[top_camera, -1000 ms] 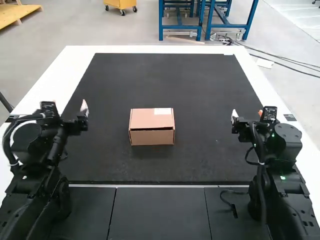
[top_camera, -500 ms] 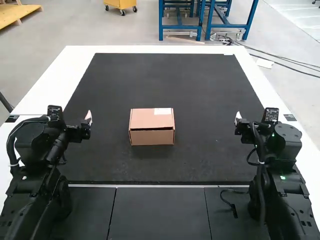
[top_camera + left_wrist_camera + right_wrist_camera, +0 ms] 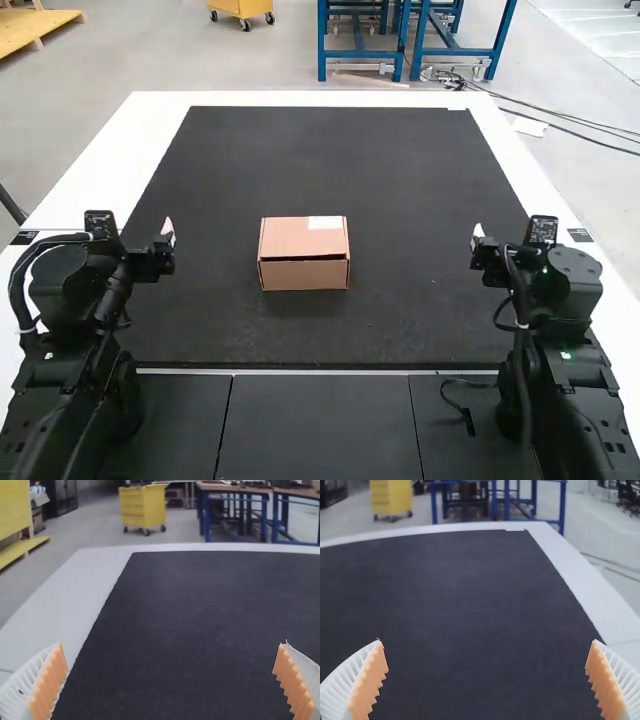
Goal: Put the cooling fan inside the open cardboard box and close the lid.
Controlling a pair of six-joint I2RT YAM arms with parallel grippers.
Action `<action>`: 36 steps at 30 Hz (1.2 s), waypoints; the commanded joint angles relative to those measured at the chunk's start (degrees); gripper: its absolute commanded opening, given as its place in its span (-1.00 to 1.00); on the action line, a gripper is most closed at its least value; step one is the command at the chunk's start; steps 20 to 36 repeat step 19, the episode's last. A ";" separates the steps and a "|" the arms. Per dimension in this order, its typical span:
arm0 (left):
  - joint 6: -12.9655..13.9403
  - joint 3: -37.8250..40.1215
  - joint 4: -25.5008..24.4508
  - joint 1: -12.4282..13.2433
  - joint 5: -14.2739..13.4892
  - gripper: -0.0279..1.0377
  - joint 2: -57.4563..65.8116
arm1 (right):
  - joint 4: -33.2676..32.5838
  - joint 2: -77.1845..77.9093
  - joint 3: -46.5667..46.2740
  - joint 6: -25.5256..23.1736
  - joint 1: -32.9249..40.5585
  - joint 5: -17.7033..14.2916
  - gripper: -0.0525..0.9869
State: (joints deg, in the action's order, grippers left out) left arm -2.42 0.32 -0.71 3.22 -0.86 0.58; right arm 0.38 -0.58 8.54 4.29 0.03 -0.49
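Both the left tool (image 3: 166,238) at nine o'clock and right tool (image 3: 478,240) at three gape empty, parked clear of the closed box (image 3: 304,252), work seemingly finished.

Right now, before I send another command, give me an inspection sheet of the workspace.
Surface: black mat on the white table, lying flat.
Job's things: cardboard box at mid-mat, lid shut, both hands well apart from it.
Clutter: nothing seen.
Hands: left hand open, at the mat's left edge, holding nothing; right hand open, at the mat's right edge, holding nothing.
Cables: left arm's cable and right arm's cable each loop close to their own arm.
Surroundings: the white table shows as a border around the mat.
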 commanded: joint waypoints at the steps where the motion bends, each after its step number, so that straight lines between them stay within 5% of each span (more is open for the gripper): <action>1: 0.04 -0.32 0.18 -0.41 -0.54 0.87 -0.67 | 0.06 0.58 -8.54 0.28 0.93 -1.18 0.85; 36: 0.39 -0.32 0.27 -1.47 -0.54 0.87 -0.67 | -0.12 0.67 -8.54 0.98 1.02 0.23 0.85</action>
